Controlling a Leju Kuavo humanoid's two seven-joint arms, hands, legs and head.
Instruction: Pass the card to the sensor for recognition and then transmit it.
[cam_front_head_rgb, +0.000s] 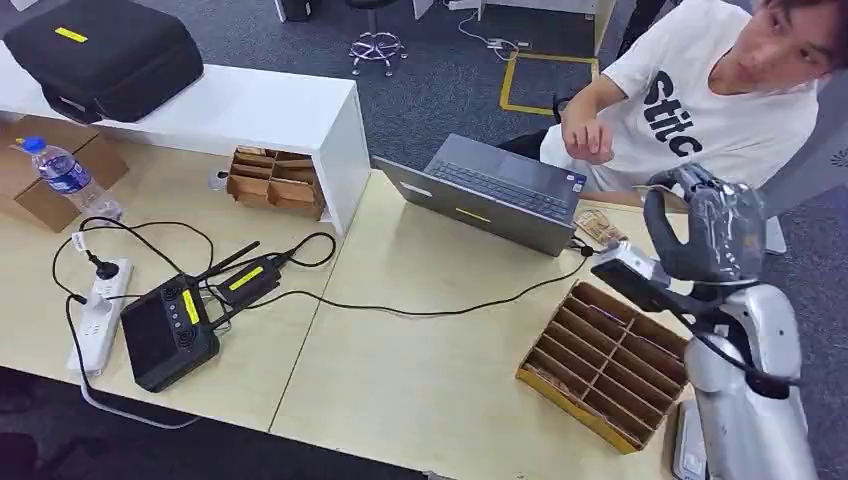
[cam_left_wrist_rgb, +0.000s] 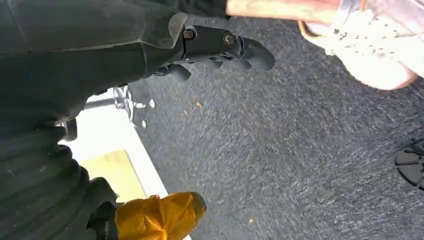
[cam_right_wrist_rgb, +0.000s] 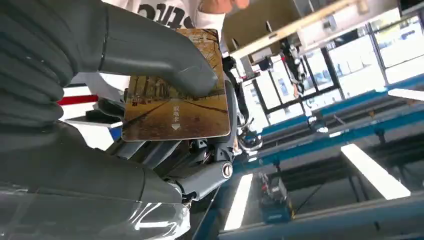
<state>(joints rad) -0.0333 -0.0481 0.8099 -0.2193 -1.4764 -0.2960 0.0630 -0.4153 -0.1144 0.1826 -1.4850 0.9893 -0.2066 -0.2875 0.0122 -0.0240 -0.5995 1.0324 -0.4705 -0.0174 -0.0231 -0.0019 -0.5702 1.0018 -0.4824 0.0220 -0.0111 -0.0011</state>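
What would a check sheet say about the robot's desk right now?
Surface: pale wooden table.
Job's things: card pinched in the raised right hand; which item is the sensor cannot be told.
Clutter: laptop, cardboard tray, water bottle, black case.
Hands: left hand hangs over the carpet, holding nothing.
Cables: black cable, power strip.
Surroundings: seated person.

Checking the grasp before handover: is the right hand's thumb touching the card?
Touching. The right wrist view shows the thumb pressed flat across the card.
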